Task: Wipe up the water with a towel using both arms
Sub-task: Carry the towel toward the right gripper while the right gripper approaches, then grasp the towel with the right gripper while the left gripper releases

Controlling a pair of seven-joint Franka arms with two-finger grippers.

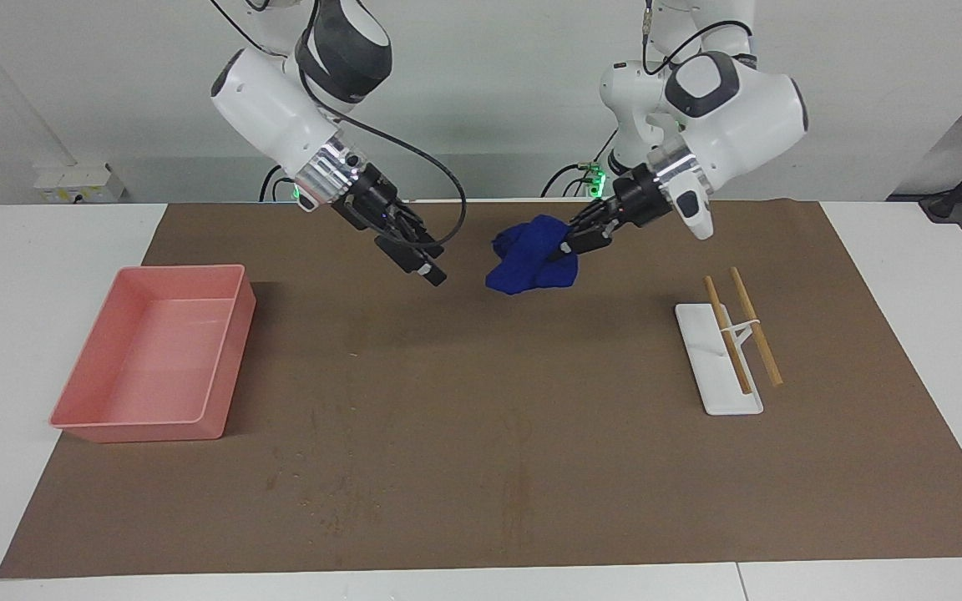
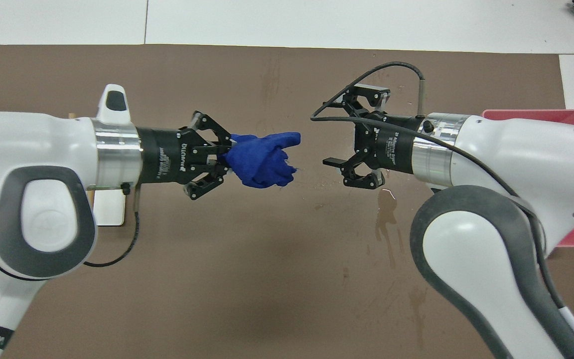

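Holding the towel (image 1: 529,255) up in the air, the left gripper (image 1: 566,247) had its fingertips pressed together on one bunched corner, so the rest of the blue cloth hung free and pointed toward the other arm. The towel was over the brown mat (image 1: 481,467) in the middle of the table, not touching it, on the side close to the robots. I think it was held by the corner on purpose, to leave a loose end that a second claw could take.

The right gripper (image 1: 429,274) was just beside that loose end, also raised over the mat, with its two fingers spread wide and nothing between them. In the overhead view its open mouth (image 2: 339,160) faced the towel (image 2: 262,158), with a small gap between them. This looked like the start of a handover, or of a two-arm stretch of the cloth.

The water (image 2: 385,209) lay as a dark wet streak on the mat toward the right arm's end, and it was not yet wiped. The pink tray (image 1: 155,359) stood at the right arm's end of the table. A white stand (image 1: 716,376) with two wooden sticks (image 1: 727,334) stood toward the left arm's end, well apart from the towel.
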